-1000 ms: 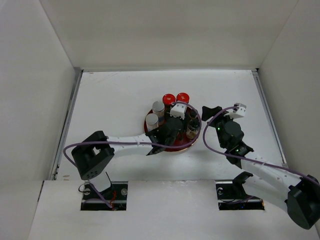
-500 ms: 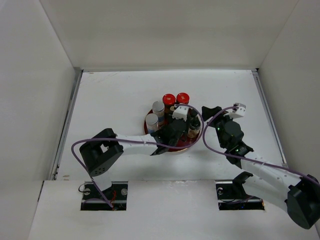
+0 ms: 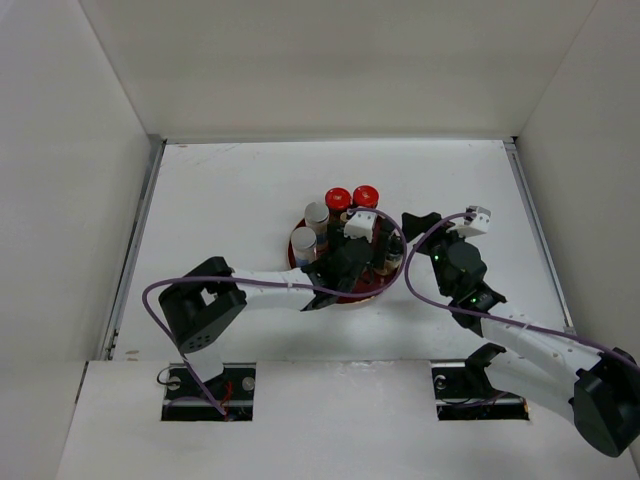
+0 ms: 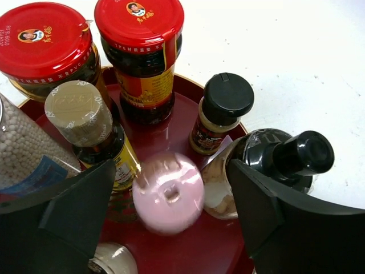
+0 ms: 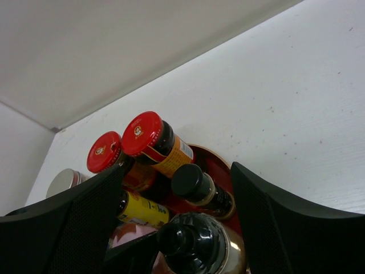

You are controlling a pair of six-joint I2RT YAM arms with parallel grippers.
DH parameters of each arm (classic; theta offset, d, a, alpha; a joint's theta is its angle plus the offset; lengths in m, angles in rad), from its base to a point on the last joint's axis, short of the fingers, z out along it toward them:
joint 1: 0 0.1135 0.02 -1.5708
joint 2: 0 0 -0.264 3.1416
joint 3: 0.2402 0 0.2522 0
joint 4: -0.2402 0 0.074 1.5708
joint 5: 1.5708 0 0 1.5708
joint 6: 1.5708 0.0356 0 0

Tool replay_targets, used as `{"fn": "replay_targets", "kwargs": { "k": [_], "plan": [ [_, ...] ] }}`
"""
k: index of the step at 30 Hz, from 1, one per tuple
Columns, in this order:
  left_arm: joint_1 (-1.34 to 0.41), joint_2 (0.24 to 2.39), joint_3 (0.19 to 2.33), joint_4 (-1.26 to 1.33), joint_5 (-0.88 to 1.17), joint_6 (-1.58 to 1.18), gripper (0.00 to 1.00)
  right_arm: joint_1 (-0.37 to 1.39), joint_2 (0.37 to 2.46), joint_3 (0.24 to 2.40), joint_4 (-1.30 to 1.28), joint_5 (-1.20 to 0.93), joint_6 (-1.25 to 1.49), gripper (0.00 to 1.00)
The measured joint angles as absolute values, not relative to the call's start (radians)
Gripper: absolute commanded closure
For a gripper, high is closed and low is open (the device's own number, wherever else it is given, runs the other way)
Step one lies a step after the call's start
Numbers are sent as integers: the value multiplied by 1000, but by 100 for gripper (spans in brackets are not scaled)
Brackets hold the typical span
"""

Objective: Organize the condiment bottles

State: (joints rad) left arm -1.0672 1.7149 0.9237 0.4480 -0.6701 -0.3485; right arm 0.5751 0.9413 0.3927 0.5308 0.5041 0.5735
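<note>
The condiment bottles stand together on a dark red round tray (image 3: 347, 298). Two red-capped jars (image 4: 138, 23) (image 4: 43, 37) are at its far side, with a small black-capped jar (image 4: 227, 98) and a round black-topped bottle (image 4: 296, 154) on the right. A yellow-labelled bottle (image 4: 77, 105) and a clear jar of white beads (image 4: 23, 151) are on the left. My left gripper (image 4: 170, 171) is open over the tray, its fingers well clear on either side of the blurred pink-capped bottle (image 4: 168, 194). My right gripper (image 5: 177, 171) hangs open just right of the tray, holding nothing.
Silver-capped jars (image 3: 317, 213) (image 3: 303, 239) fill the tray's left side in the top view. White walls enclose the table (image 3: 230, 190) on three sides. The left arm's purple cable loops over the tray's right part.
My left gripper has opened and let go of the pink-capped bottle, which now stands on the tray and looks blurred. The right gripper opened a little wider.
</note>
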Motion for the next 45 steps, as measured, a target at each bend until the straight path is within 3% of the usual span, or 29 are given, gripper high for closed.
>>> {"fn": "replay_targets", "kwargs": {
  "k": [3,4,14,15,16,22,27,34,45],
  "plan": [
    [-1068,1715,924,448,-669,-351,10,575,941,393,531,504,573,19],
    [-1068,1712,924,448,-669,-349,0,575,941,393,531,504,574,19],
    [-1096,1515,916,527,-662,-286,0,575,941,393,531,505,573,15],
    [-1096,1493,916,547,-662,-271,0,575,941,393,531,505,573,13],
    [-1093,1477,916,562,-662,-257,0,575,941,393,531,505,574,0],
    [-1029,1388,905,626,-652,-208,0,575,934,393,532,524,573,0],
    [-896,1193,716,646,-709,-259,0,575,955,393,530,551,573,0],
    [-672,946,495,370,-869,-459,0,575,1009,398,502,574,568,0],
    [-551,875,460,84,-791,-663,0,575,1011,403,500,643,526,0]
  ]
}}
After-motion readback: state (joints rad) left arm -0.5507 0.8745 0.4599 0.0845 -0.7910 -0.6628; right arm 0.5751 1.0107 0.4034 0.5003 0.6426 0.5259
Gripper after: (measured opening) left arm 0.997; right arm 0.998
